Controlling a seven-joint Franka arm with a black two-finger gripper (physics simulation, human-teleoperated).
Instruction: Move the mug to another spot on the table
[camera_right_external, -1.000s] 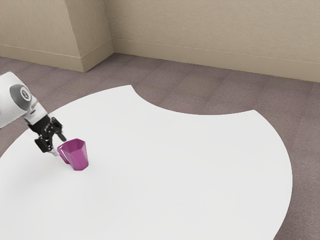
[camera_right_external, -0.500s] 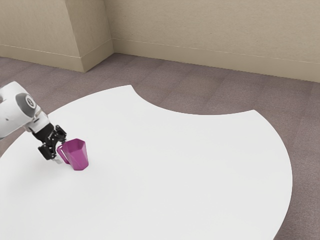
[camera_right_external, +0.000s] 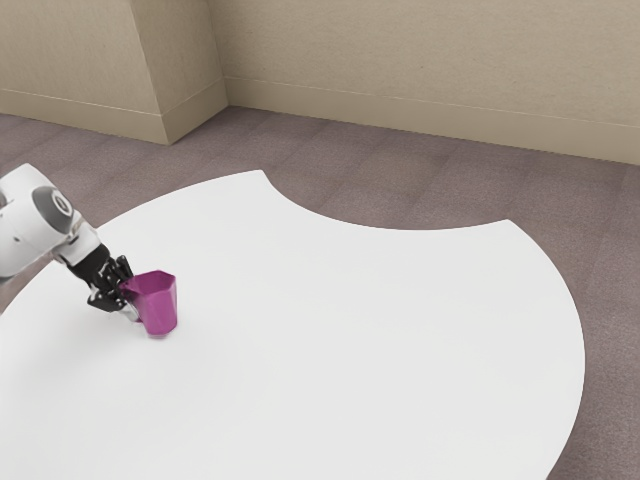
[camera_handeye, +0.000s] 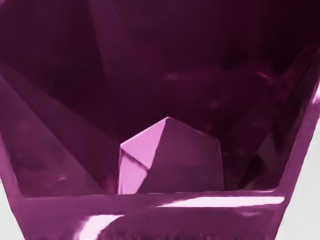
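A faceted magenta mug (camera_right_external: 157, 303) stands near the table's edge at the exterior view's left, tipped a little. My black gripper (camera_right_external: 126, 293) is against the mug's side that faces the arm, shut on its handle. The wrist view looks from very close into the mug (camera_handeye: 170, 160), over its rim and down to its angular bottom.
The white table (camera_right_external: 380, 330) spreads wide toward the exterior view's right, with a curved notch in its far edge. Grey-brown carpet and beige walls lie beyond it.
My gripper has come down and in against the mug and closed on it. The mug has since shifted slightly up and to the exterior view's right, now tilted.
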